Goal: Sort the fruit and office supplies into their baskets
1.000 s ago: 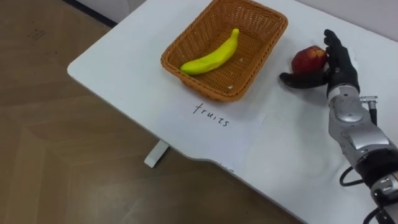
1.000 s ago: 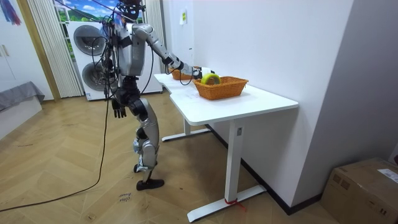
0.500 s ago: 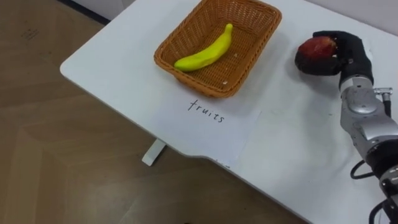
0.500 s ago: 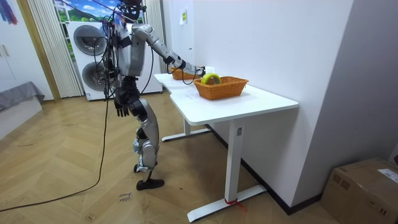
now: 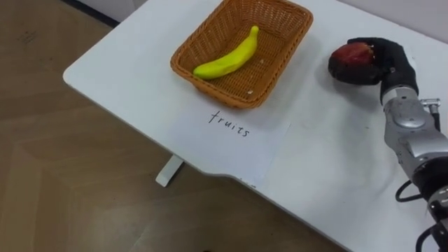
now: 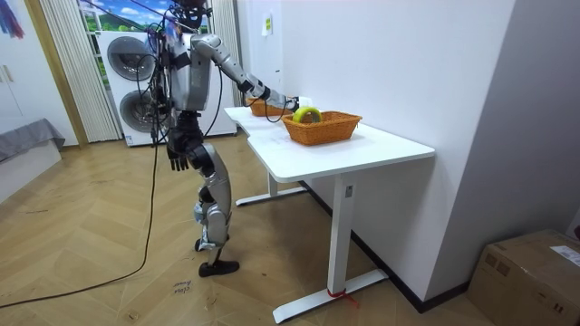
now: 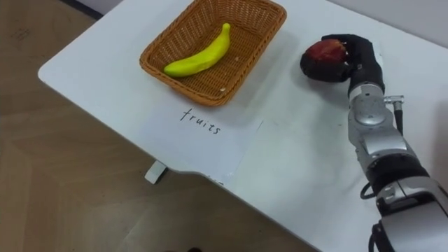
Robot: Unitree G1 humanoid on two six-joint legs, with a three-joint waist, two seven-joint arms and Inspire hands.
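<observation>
A red apple (image 5: 352, 53) rests on the white table (image 5: 329, 161), to the right of the wicker basket (image 5: 187, 68). My right hand (image 5: 387, 59) is curled round the apple from its far right side, with the thumb under its near side. Inside the basket lies a yellow banana (image 5: 225, 60). The right eye view shows the same apple (image 7: 323, 50), right hand (image 7: 358, 57) and basket (image 7: 150, 65). In the room view I stand at the table's end, right arm stretched over it, and my left hand (image 6: 176, 159) hangs relaxed by my hip.
A paper sheet with handwriting (image 5: 234, 136) lies in front of the basket, near the table's front edge. The table's left corner (image 5: 68, 74) drops to wooden floor. A second wicker basket (image 6: 323, 129) stands further along the table. Washing machines (image 6: 131, 68) are behind me.
Earlier my right hand lay open beside the apple; its fingers have since closed round it. The eye view has shifted slightly; basket and banana have not moved.
</observation>
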